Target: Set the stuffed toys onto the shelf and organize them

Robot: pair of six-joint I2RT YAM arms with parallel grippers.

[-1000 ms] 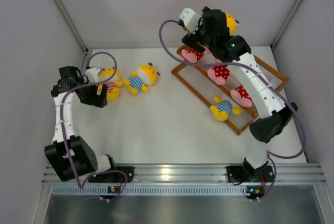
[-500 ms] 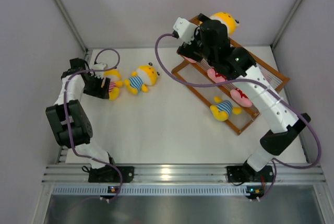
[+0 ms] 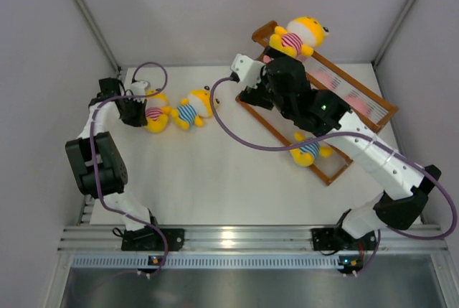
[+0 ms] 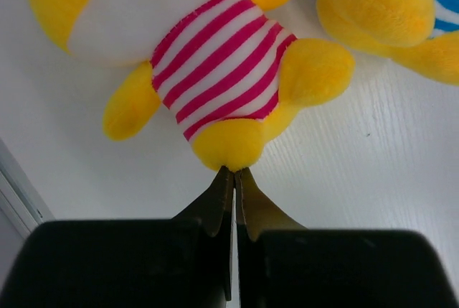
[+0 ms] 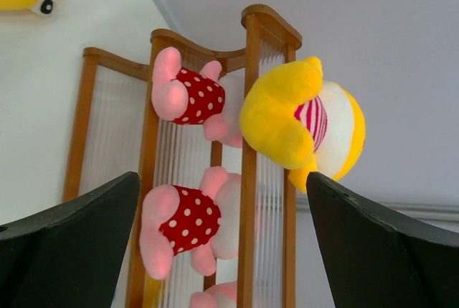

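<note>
Top external view, set against a second ago: the left arm (image 3: 93,157) has stretched toward the back-left corner. Its left gripper (image 4: 233,171) was then spread open near the yellow plush animal in a pink-striped shirt (image 4: 222,71). Now its fingers are pressed together, tips meeting at that toy's foot on the table; whether any fabric is pinched I cannot tell. The right arm (image 3: 380,161) has drawn back off the brown wooden slanted shelf with thin rods (image 5: 246,250), uncovering a second yellow plush in a pink-striped shirt (image 3: 295,35) on the top tier. The right gripper (image 5: 222,179) stands wide with nothing between its fingers, pointing at the shelf.

Counted, there are four yellow toys. Two are on the table: the pink-striped one and, just beside it, a yellow plush in a blue-striped shirt (image 3: 190,110). Two are on the shelf: the top one and another blue-striped yellow plush (image 3: 308,150) on the lowest tier. Three pink plush animals in red white-dotted outfits lie against the rods in the right wrist view: first pink plush (image 5: 190,96), second pink plush (image 5: 183,225), and third pink plush (image 5: 215,295), which is cut off by the frame edge. There is one shelf and two arms.

Everything stands on a white table (image 3: 229,179) enclosed by plain grey walls (image 3: 215,6), with an aluminium rail (image 3: 251,236) along the near edge.
</note>
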